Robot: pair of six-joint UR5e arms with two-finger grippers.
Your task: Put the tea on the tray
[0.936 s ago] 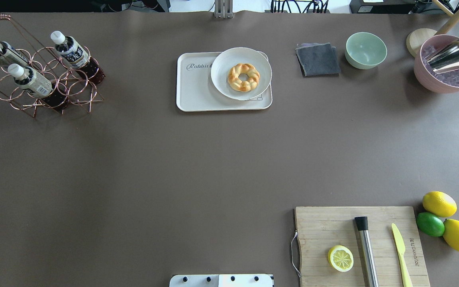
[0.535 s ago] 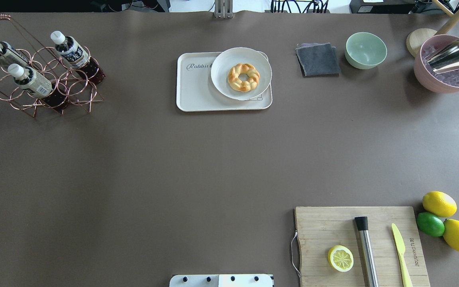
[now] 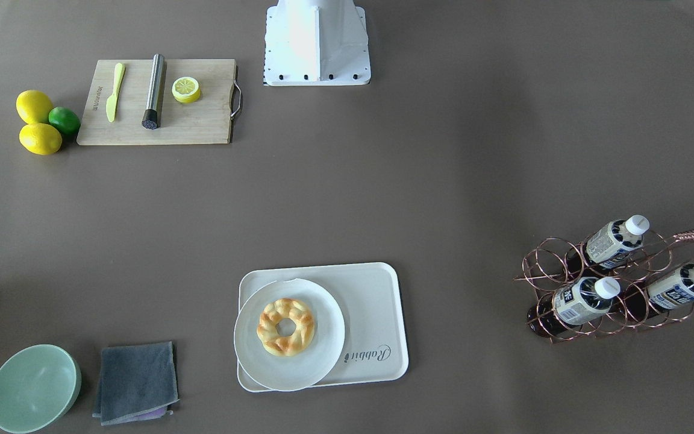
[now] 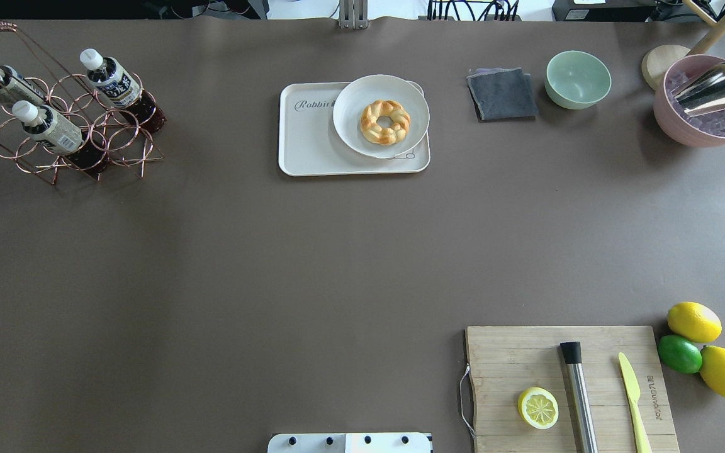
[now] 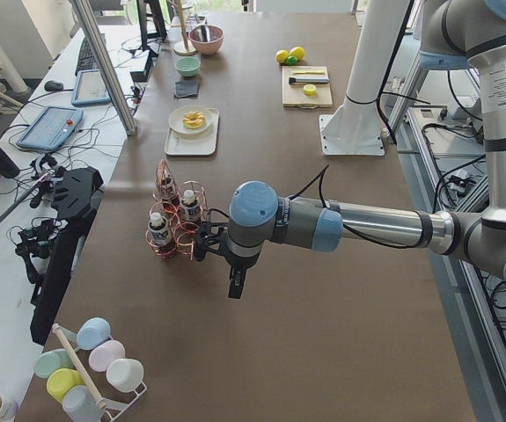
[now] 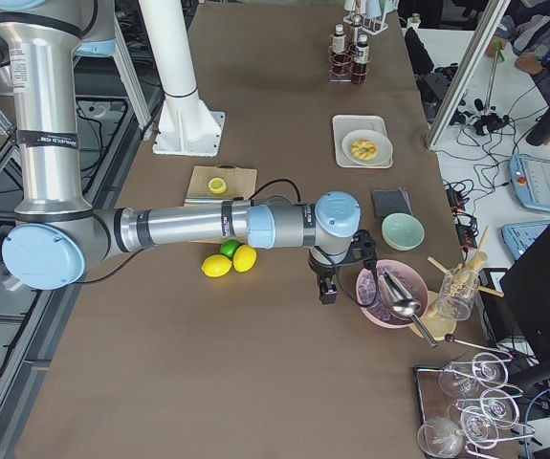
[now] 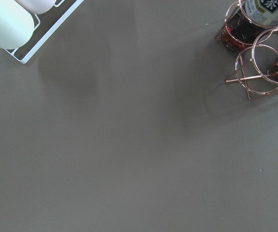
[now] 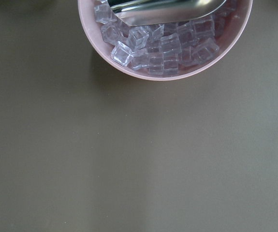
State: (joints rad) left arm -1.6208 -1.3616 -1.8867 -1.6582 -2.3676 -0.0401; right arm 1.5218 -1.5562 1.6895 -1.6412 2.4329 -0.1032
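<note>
Three tea bottles [image 4: 111, 78] with white caps stand upright in a copper wire rack [image 4: 117, 135] at the table's far left, also in the front view [image 3: 582, 298]. The cream tray [image 4: 312, 145] marked "Rabbit" sits at the far middle and carries a round white plate [image 4: 353, 132] with a braided pastry. The left gripper [image 5: 235, 286] hangs over bare table just beside the rack; I cannot tell whether it is open or shut. The right gripper [image 6: 327, 292] hangs beside the pink ice bowl [image 6: 389, 296]; I cannot tell its state either. The left wrist view shows the rack's corner [image 7: 262, 58].
A grey cloth [image 4: 502, 94] and green bowl [image 4: 578, 78] sit right of the tray. The pink bowl [image 4: 708, 132] holds ice and a metal scoop. A cutting board [image 4: 526, 352] with lemon half, muddler and knife is near right, with lemons and a lime [image 4: 680, 353] beside it.
</note>
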